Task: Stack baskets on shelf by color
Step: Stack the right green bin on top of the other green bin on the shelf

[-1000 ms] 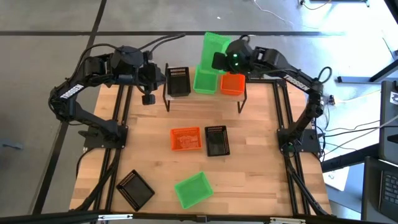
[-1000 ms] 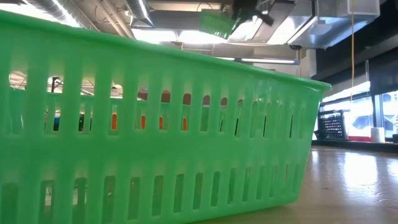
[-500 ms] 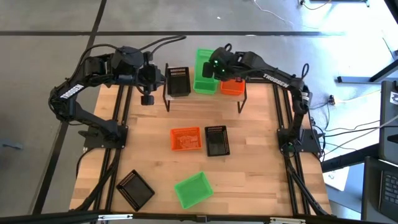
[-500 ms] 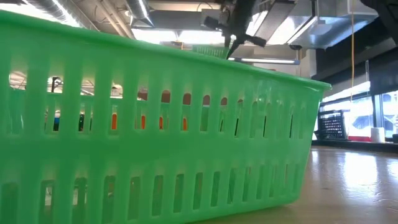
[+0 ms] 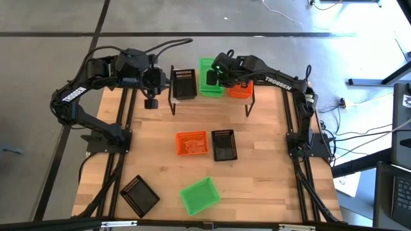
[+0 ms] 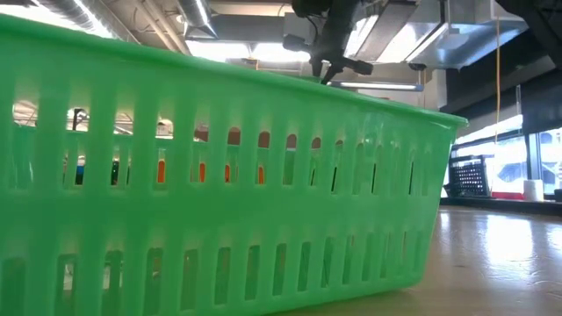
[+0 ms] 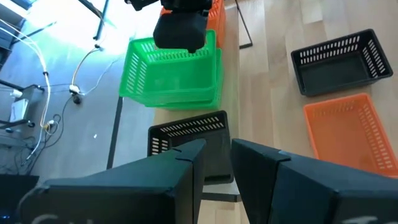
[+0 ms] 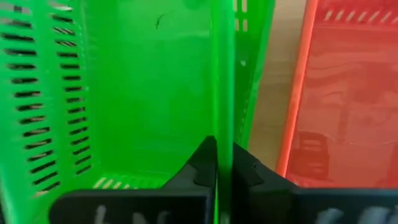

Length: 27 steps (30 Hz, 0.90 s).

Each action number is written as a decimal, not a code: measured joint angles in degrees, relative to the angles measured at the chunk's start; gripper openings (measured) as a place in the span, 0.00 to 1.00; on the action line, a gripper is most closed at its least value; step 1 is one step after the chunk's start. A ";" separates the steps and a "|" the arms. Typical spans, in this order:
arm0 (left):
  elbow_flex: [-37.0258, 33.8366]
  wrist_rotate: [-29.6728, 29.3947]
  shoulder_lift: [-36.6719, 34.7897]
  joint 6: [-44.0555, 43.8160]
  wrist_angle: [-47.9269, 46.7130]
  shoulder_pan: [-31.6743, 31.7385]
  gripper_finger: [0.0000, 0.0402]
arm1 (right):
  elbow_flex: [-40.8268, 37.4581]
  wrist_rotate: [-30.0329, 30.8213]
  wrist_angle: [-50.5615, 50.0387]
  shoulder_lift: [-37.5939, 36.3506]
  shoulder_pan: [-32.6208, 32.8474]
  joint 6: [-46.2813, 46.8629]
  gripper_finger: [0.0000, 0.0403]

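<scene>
Green basket (image 5: 199,196) lies nearest, at 6 o'clock on the table (image 5: 263,186), with a black basket (image 5: 140,195) at 7. Mid-table sit an orange basket (image 5: 192,144) and a second black one (image 5: 223,144), side by side. At 12 stands the shelf (image 5: 212,99), carrying a black basket (image 5: 184,83), 2 nested green baskets (image 5: 207,77) and an orange basket (image 5: 241,90). The right gripper (image 8: 224,163) pinches the upper green basket's wall. The left gripper (image 7: 214,163), fingers narrowly parted, hovers at 11 beside the shelf.
</scene>
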 joint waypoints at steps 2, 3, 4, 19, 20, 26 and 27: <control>0.00 0.00 0.01 0.00 -0.07 0.00 0.17 | 0.00 -0.12 0.07 0.00 -0.15 0.02 0.05; 0.00 0.00 0.01 0.00 -0.12 0.00 0.17 | 0.00 -0.02 0.04 0.00 -0.23 0.06 0.07; 0.00 0.00 0.01 0.00 -0.18 0.00 0.17 | 0.00 0.15 0.04 0.00 -0.24 0.07 0.08; 0.00 0.00 0.01 -0.11 -1.07 0.00 0.17 | 0.07 0.40 0.43 -1.81 -0.22 5.99 0.18; 0.00 0.00 0.01 -0.13 -1.52 0.00 0.17 | 0.07 0.40 0.50 -2.00 -0.22 6.02 0.18; 0.00 0.00 0.01 -0.22 -2.08 0.00 0.17 | 0.07 -0.96 0.82 -2.43 -0.15 6.11 0.18; 0.00 0.00 0.01 -0.22 -2.12 0.00 0.17 | 0.07 -1.36 1.35 -2.26 -0.15 6.28 0.18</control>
